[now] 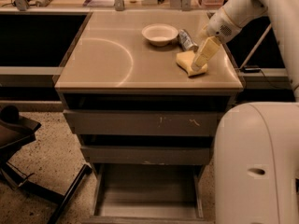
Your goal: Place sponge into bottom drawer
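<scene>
The pale yellow sponge [185,61] lies on the cabinet top [112,55], near its right edge. My gripper [200,64] hangs from the arm at the upper right and reaches down onto the sponge's right side, covering part of it. The bottom drawer [145,190] is pulled out at the foot of the cabinet, and its grey floor is bare.
A white bowl [160,33] and a silver can [187,39] stand just behind the sponge. The two upper drawers [140,122] are pushed in. My white body [257,162] fills the lower right. A black chair base [21,143] stands at the lower left.
</scene>
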Motion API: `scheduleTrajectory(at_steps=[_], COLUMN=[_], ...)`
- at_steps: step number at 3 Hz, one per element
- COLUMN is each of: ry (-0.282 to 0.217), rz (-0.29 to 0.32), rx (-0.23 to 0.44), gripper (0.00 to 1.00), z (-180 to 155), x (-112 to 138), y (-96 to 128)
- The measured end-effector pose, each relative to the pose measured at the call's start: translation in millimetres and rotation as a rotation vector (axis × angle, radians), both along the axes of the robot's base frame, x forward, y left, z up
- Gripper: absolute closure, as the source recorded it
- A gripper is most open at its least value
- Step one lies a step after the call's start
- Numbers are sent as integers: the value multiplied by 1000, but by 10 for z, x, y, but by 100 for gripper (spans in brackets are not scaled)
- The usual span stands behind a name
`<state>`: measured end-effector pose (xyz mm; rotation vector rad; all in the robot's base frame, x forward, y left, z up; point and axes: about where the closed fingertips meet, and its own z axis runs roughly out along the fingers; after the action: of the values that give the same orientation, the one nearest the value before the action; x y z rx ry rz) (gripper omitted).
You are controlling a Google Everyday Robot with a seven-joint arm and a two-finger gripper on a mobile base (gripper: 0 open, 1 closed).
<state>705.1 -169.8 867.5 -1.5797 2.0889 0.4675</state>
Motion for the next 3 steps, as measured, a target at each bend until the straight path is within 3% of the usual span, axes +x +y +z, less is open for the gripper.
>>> scheduleTrajectory(at_steps=[1, 2, 3], ry=[-24, 8, 76], rz=[-7, -30, -95], rx=[7, -15, -26], gripper=[0, 0, 0], z=[-36, -254, -629], x=[138, 160, 116], y=[12, -58, -173])
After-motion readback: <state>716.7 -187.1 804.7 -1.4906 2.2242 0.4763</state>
